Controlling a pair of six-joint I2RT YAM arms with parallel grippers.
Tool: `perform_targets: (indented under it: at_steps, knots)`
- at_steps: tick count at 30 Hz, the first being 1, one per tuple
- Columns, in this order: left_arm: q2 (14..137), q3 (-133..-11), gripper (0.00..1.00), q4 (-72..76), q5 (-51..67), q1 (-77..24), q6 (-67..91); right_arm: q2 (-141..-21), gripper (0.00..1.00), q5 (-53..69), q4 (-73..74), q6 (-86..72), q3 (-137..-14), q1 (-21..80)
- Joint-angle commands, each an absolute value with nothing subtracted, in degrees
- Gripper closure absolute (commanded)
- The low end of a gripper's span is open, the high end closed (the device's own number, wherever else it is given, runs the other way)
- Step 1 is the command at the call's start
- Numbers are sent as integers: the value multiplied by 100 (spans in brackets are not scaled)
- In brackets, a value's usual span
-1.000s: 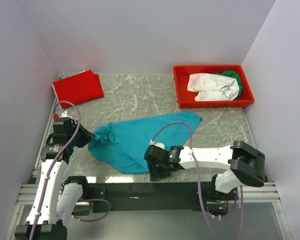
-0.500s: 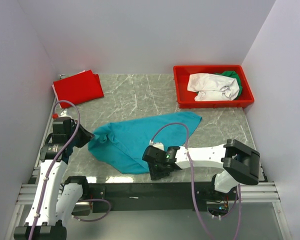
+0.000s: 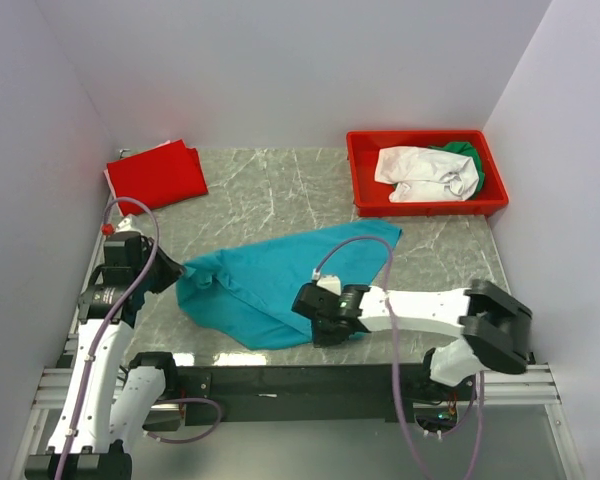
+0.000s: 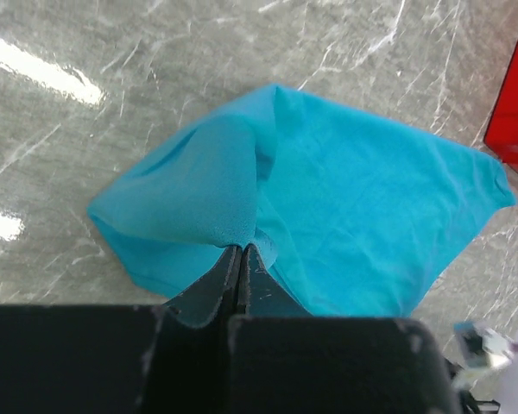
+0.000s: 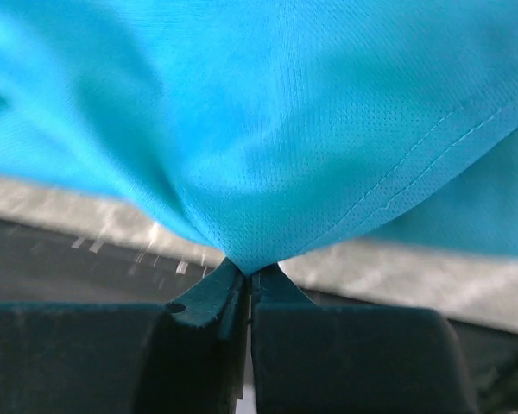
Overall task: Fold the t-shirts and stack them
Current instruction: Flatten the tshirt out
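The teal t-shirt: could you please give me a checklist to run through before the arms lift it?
1. Left gripper shut on teal t-shirt edge: ok.
2. Right gripper shut on its near hem: ok.
3. Each pinch holds one layer only: cannot tell.
4. Red t-shirt lies folded, apart from it: ok.
5. White t-shirt lies in red bin, out of the way: ok.

Grey marble table [image 3: 280, 190] with teal t-shirt [image 3: 270, 280], red t-shirt [image 3: 157, 175] (folded, far left corner) and red bin [image 3: 430, 207]
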State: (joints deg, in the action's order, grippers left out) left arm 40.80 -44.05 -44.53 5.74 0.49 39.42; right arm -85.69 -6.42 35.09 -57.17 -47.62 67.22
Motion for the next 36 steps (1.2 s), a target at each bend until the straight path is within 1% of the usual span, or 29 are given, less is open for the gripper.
perform_targets:
  at_steps: [1, 5, 8, 10, 12, 13, 15, 16, 19, 21, 22, 24, 25, 26, 27, 28, 30, 31, 32, 34, 36]
  knots:
    - [4113, -4763, 100, -4377, 404, 26, 3779, -7501, 100, -1072, 4411, -5932, -5176, 6697]
    - [4280, -5044, 100, -4272, 290, 26, 3744, -6558, 100, -1195, 5376, -6047, -5361, 6592]
    - [4429, -5290, 100, -4210, 264, 35, 3700, -5987, 100, -1309, 5965, -5846, -5536, 6198]
    - [4517, -5378, 100, -4114, 255, 26, 3683, -5654, 100, -1327, 6134, -5435, -5581, 5522]
    - [4684, -5475, 100, -3965, 281, 26, 3691, -5468, 100, -1284, 5995, -5047, -5520, 4908]
    - [4754, -5502, 100, -3886, 307, 35, 3700, -5388, 100, -1153, 5898, -4619, -5476, 4287]
    - [5009, -5537, 100, -3719, 378, 26, 3779, -5458, 100, -1073, 5574, -4055, -5493, 3677]
    - [5114, -5581, 100, -3518, 421, 26, 3797, -5649, 100, -1055, 5459, -3895, -5528, 3195]
    - [5562, -5888, 100, -3122, 545, 26, 3850, -6255, 100, -888, 5020, -3429, -6105, 2621]
    - [5975, -6344, 100, -2936, 597, 26, 3832, -6616, 100, -739, 4791, -3166, -6537, 2129]
    - [6142, -6520, 100, -2866, 624, 26, 3815, -7001, 100, -695, 4755, -3094, -7087, 1979]
    - [6625, -7187, 100, -2664, 746, 35, 3780, -7398, 100, -555, 4833, -2893, -7810, 1583]
    - [6784, -7433, 99, -2585, 834, 26, 3762, -7783, 100, -510, 4904, -2831, -8614, 1486]
    - [7064, -7931, 99, -2419, 896, 26, 3753, -7978, 100, -475, 5087, -2760, -9066, 1303]
    - [7214, -8180, 99, -2321, 1036, 26, 3762, -8154, 100, -431, 5202, -2621, -9523, 1222]
    - [7355, -8444, 99, -2233, 1107, 26, 3770, -8522, 100, -431, 5334, -2558, -10484, 1152]
    - [7707, -9252, 99, -2084, 1230, 26, 3797, -8901, 100, -413, 5817, -2357, -11517, 1003]
    - [7804, -9525, 99, -2066, 1317, 35, 3814, -9269, 100, -378, 5984, -2295, -12514, 958]
    - [7953, -9988, 99, -2031, 1388, 35, 3841, -9438, 100, -352, 6316, -2242, -12994, 932]
    - [8015, -10334, 99, -1847, 1633, 35, 3867, -9719, 100, -290, 6503, -2110, -13899, 896]
    - [7919, -10573, 99, -1714, 1757, 26, 3885, -9616, 100, -211, 6443, -2031, -13931, 905]
